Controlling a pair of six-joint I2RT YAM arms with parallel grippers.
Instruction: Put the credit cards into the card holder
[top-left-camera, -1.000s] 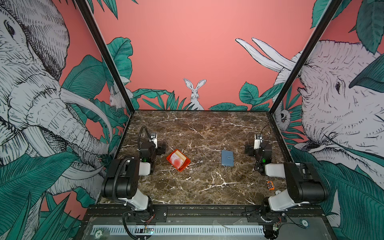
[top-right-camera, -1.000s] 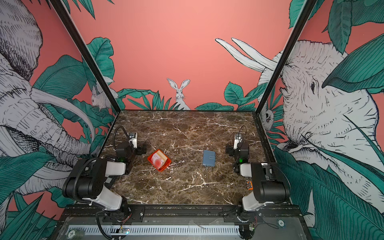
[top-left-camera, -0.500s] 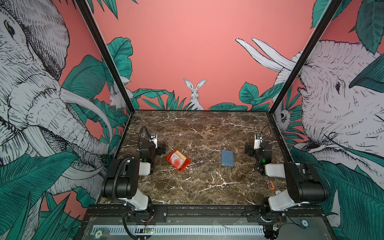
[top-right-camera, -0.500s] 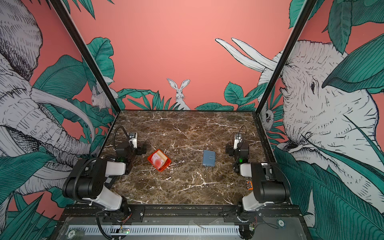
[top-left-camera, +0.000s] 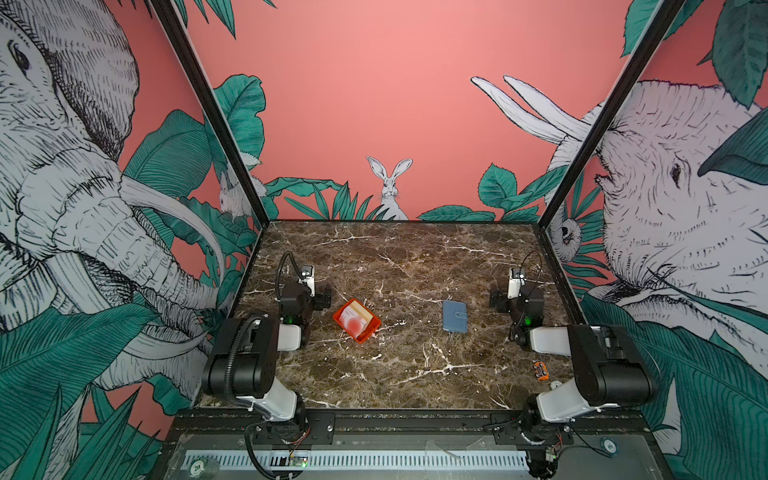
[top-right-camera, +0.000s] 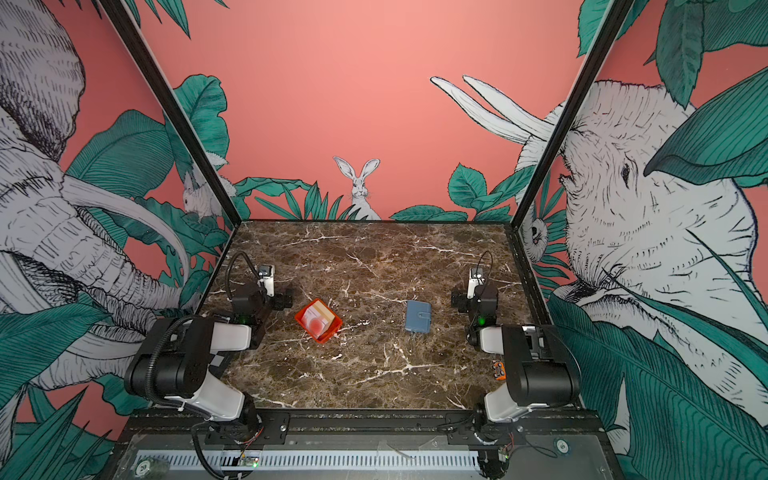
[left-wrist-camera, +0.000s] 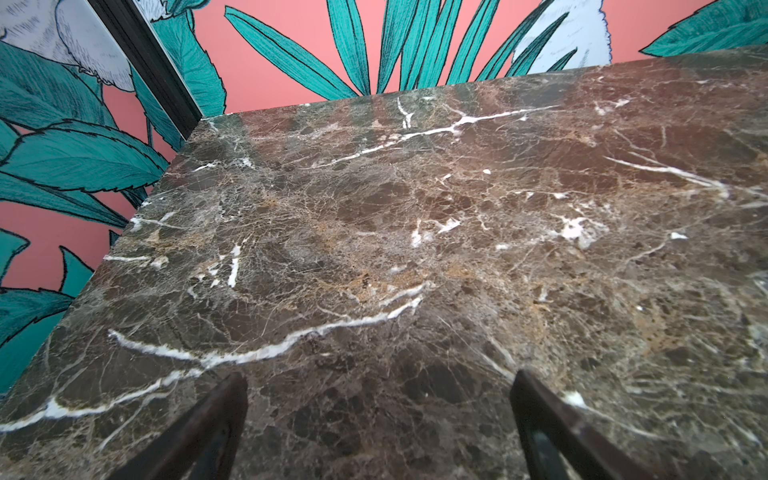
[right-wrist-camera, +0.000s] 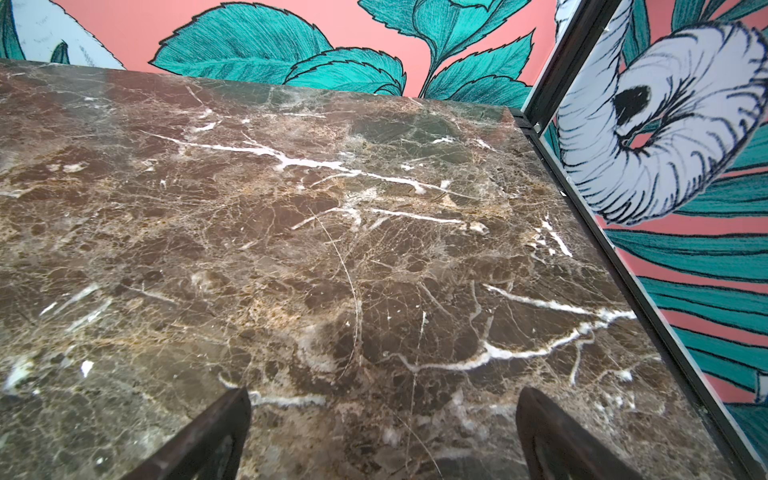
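The credit cards (top-left-camera: 354, 320) (top-right-camera: 316, 320), cream with a red circle, lie stacked in a small orange tray (top-left-camera: 371, 331) (top-right-camera: 334, 330) left of the table's middle. The slate-blue card holder (top-left-camera: 454, 316) (top-right-camera: 417, 316) lies closed and flat to the right of the middle. My left gripper (top-left-camera: 306, 293) (top-right-camera: 266, 297) rests low, just left of the tray. My right gripper (top-left-camera: 514, 297) (top-right-camera: 473, 299) sits right of the card holder. In the wrist views, the left gripper (left-wrist-camera: 378, 376) and right gripper (right-wrist-camera: 384, 390) stand open over bare marble, showing neither cards nor holder.
A small orange object (top-left-camera: 541, 370) (top-right-camera: 498, 370) lies on the marble table (top-left-camera: 399, 374) near the right arm's base. Patterned walls with black corner posts (top-left-camera: 208, 112) close in the left, back and right sides.
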